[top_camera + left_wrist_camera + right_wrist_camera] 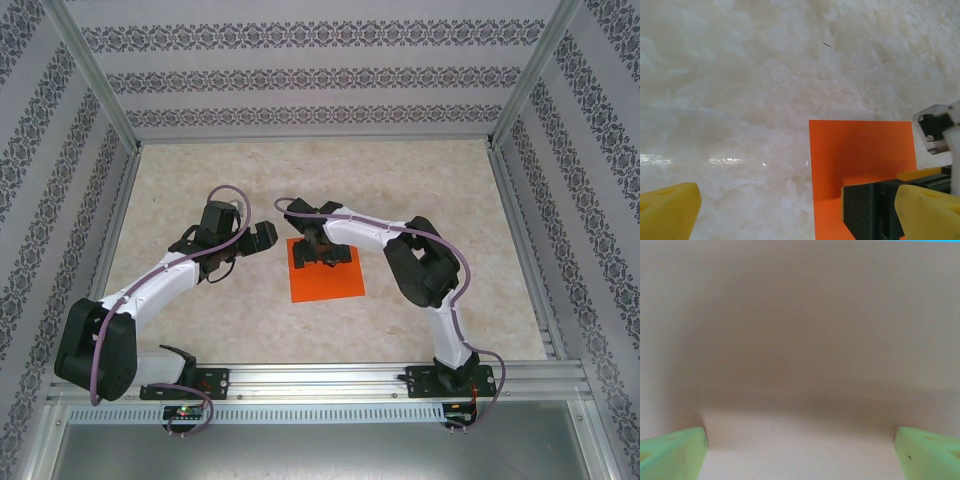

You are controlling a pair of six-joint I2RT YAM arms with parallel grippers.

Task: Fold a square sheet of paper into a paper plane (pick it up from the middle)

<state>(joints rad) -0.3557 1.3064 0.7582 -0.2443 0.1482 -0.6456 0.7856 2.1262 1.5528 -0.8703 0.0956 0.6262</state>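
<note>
The square sheet of paper (327,278) is bright orange and lies flat on the marble tabletop at the centre, with no fold that I can see. My right gripper (322,252) stands over the sheet's far half, jaws open and low on the paper (800,340), its fingertips (670,452) spread wide. My left gripper (262,237) hovers just left of the sheet, open, with nothing between its fingers. In the left wrist view the sheet (860,155) sits to the right, my left gripper (797,220) straddles its left edge, and the right gripper's black finger (867,210) rests on it.
The marble table (420,190) is fenced by patterned walls at the back and sides. An aluminium rail (320,380) with both arm bases runs along the near edge. Bare tabletop lies beyond and beside the sheet.
</note>
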